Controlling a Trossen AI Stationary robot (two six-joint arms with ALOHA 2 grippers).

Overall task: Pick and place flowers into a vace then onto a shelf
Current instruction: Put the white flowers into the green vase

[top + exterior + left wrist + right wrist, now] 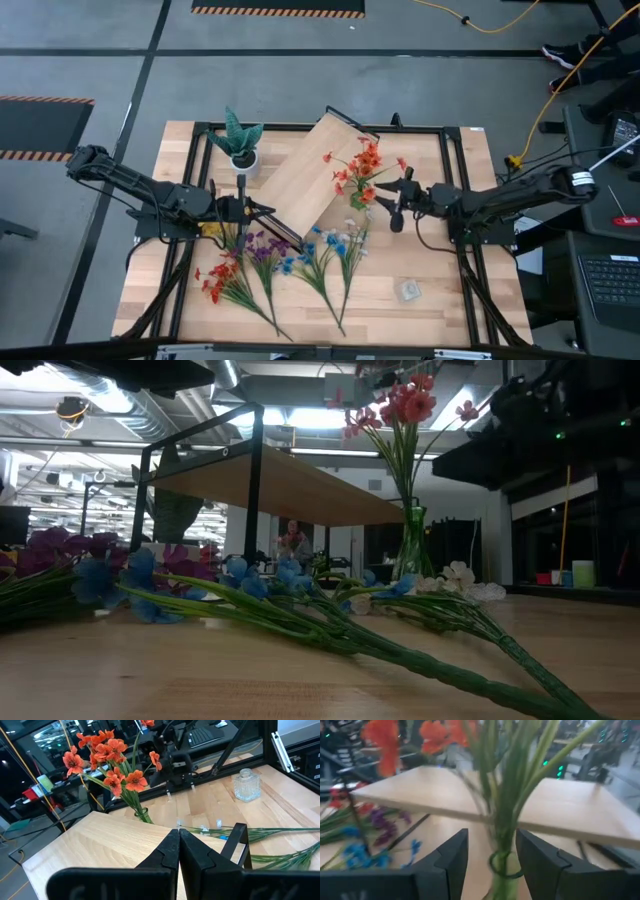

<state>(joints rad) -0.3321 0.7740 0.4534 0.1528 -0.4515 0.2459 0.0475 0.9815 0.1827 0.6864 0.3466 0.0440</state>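
Note:
The narrow green vase [413,545] stands upright on the table beside the shelf, with orange-red flowers [362,165] in it. My right gripper [492,857] is open, its fingertips just short of the vase. The shelf [315,170] stands slantwise on its black legs in the table's middle. My left gripper [179,845] is shut and hovers over the shelf's near-left end [110,845]. Red [220,280], purple [262,248] and blue [300,258] sprigs lie flat on the near table.
A spiky green plant in a white pot [240,148] stands at the far left, by the shelf's left side. A small clear glass bottle [408,290] sits on the near right. Black frame rails [455,180] run along the table's edges. A person [292,540] shows far off in the room.

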